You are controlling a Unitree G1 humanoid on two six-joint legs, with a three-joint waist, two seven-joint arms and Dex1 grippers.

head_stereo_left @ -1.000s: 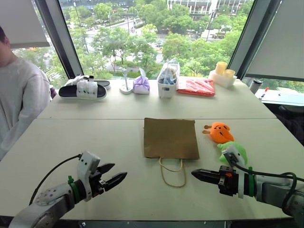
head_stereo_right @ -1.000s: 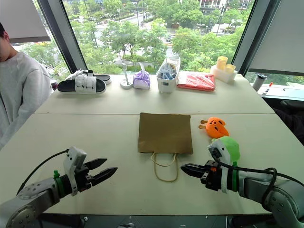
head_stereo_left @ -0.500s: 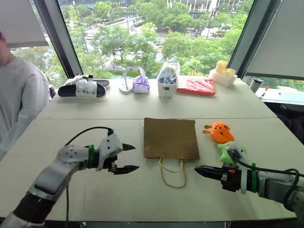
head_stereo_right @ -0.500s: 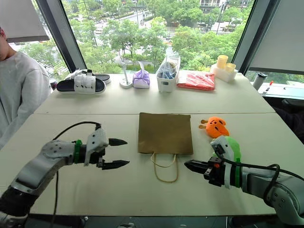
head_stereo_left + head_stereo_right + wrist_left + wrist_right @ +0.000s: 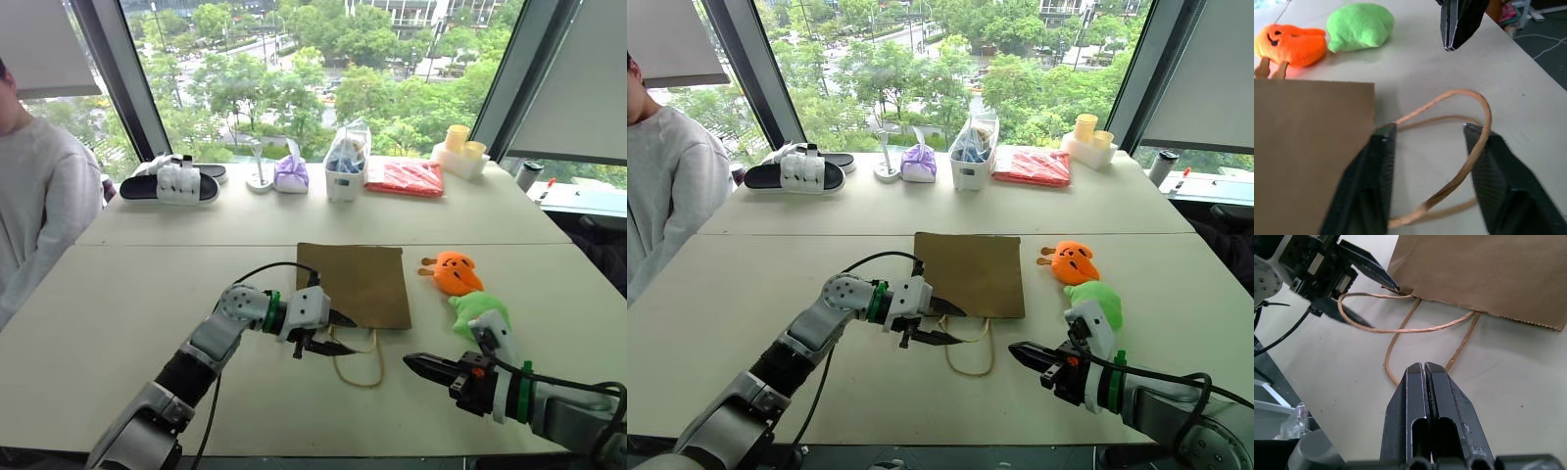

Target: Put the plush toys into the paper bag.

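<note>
While the bag (image 5: 352, 283) lies flat on the table (image 5: 147, 294), its cord handles (image 5: 356, 358) are trailed toward the robot, and everything else is best placed from it. The left gripper (image 5: 329, 333) is seen at the bag's near left corner, its jaws spread with one fingertip (image 5: 1382, 142) at the bag's mouth edge and the upper handle loop passing between the fingers. The right gripper (image 5: 421, 365) is held just beyond the handles on the bag's near right, jaws pressed together on nothing. The orange toy (image 5: 453, 272) is found just right of the bag, with the green toy (image 5: 478, 312) nearer the robot beside it, both resting on the table outside the bag
</note>
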